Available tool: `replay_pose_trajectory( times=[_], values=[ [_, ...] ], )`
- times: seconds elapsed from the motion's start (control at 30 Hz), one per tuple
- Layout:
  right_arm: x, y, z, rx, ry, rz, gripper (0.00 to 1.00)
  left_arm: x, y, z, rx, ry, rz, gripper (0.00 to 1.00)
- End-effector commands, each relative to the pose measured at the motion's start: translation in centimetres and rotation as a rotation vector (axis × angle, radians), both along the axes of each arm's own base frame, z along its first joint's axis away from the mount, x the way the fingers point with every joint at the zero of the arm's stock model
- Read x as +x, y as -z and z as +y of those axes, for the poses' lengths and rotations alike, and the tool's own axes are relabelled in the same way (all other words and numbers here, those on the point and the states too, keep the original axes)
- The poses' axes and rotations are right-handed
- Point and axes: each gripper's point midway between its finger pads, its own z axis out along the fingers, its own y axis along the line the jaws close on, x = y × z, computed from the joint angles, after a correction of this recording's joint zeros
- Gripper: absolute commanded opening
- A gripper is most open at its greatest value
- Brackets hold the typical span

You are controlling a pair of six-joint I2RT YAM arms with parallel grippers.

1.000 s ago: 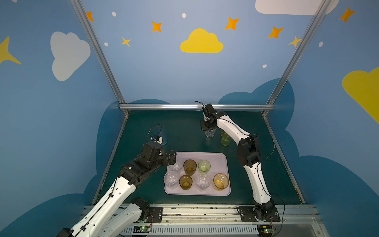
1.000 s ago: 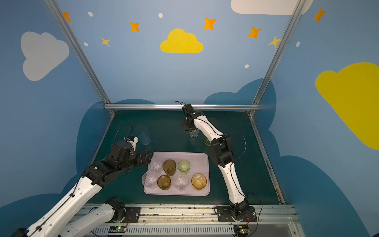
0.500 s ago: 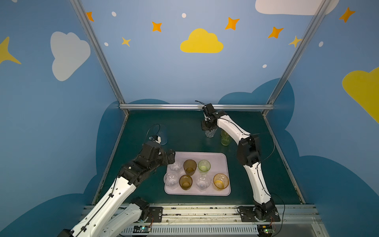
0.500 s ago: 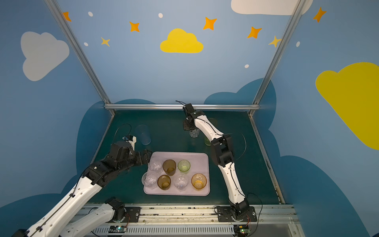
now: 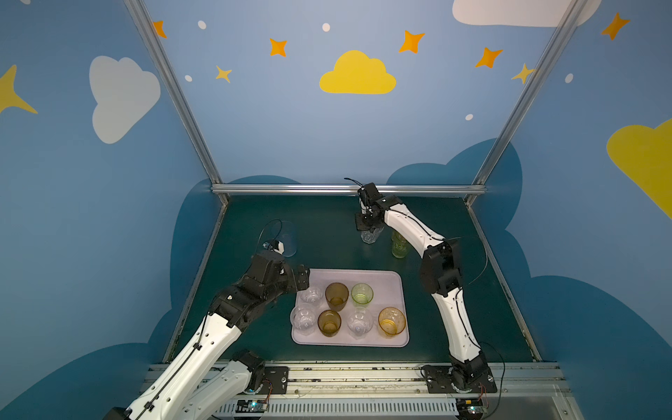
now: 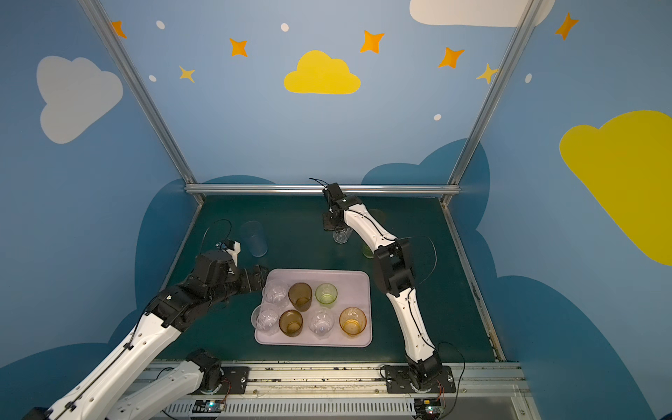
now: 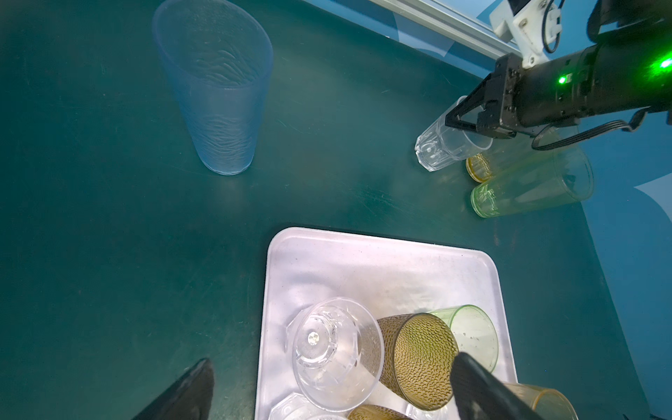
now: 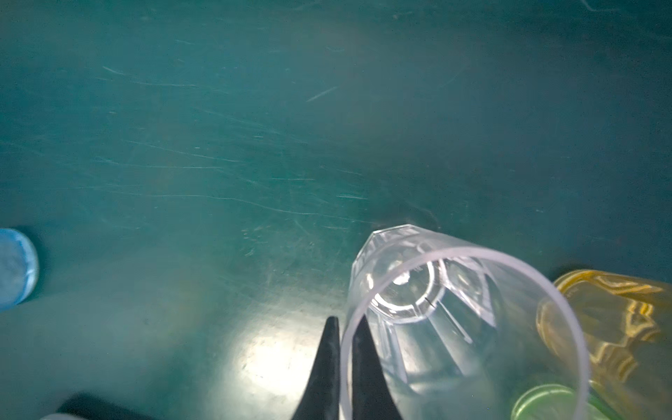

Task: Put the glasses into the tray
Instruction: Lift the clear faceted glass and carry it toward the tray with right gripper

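The pale lilac-pink tray [image 5: 387, 282] [image 6: 354, 279] [image 7: 363, 262] lies near the front middle and holds several glasses: clear faceted, brown, green and orange. My right gripper [image 8: 345, 349] is shut on the rim of a clear faceted glass [image 5: 370, 237] [image 6: 342, 237] [image 7: 442, 147] [image 8: 454, 320] at the far middle, one finger inside and one outside. Beside it stand a tall yellow-green glass [image 5: 399, 248] [image 7: 531, 189] and a tall orange glass [image 7: 479, 168] [image 8: 618, 327]. A tall pale blue glass [image 5: 288, 238] [image 6: 253, 238] [image 7: 218, 94] stands far left. My left gripper [image 5: 303, 280] [image 7: 332, 358] hangs open over the tray's far left corner.
Metal rails [image 5: 345, 189] and blue walls close in the green table [image 5: 320, 232] at the back and sides. The right arm [image 5: 440, 269] arches over the yellow-green glass and passes beside the tray's right side.
The right gripper's fingers have drawn together onto the clear glass's rim. Both arms stay almost where they were.
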Motion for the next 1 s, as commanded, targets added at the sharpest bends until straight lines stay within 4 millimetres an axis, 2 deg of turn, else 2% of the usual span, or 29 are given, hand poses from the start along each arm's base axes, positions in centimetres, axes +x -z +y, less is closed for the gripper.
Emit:
replay_pose_trajectory(
  times=[0.0,0.23,0.43,0.63,0.8,0.97],
  values=[
    [-0.9,-5.1,1.4,0.065,-0.047,-0.067,0.00,-0.2,0.2,0.4,0.010,-0.011,0.000,1.00],
    [-2.6,-8.3,2.0,0.081,-0.070,-0.099,0.00,-0.3,0.4,0.5,0.010,-0.017,0.005,1.00],
    [-5.0,-11.2,2.6,0.101,-0.108,-0.111,0.00,-0.6,0.5,0.4,-0.007,-0.012,0.017,1.00],
    [-7.5,-13.4,2.2,0.112,-0.118,-0.132,0.00,-1.0,0.4,-0.5,-0.069,0.003,0.035,1.00],
    [-9.7,-14.6,1.6,0.125,-0.127,-0.138,0.00,-1.4,0.3,-0.8,-0.109,0.005,0.041,1.00],
    [-11.7,-15.6,0.4,0.135,-0.128,-0.162,0.00,-1.8,0.0,-2.0,-0.189,0.034,0.054,1.00]
  ],
)
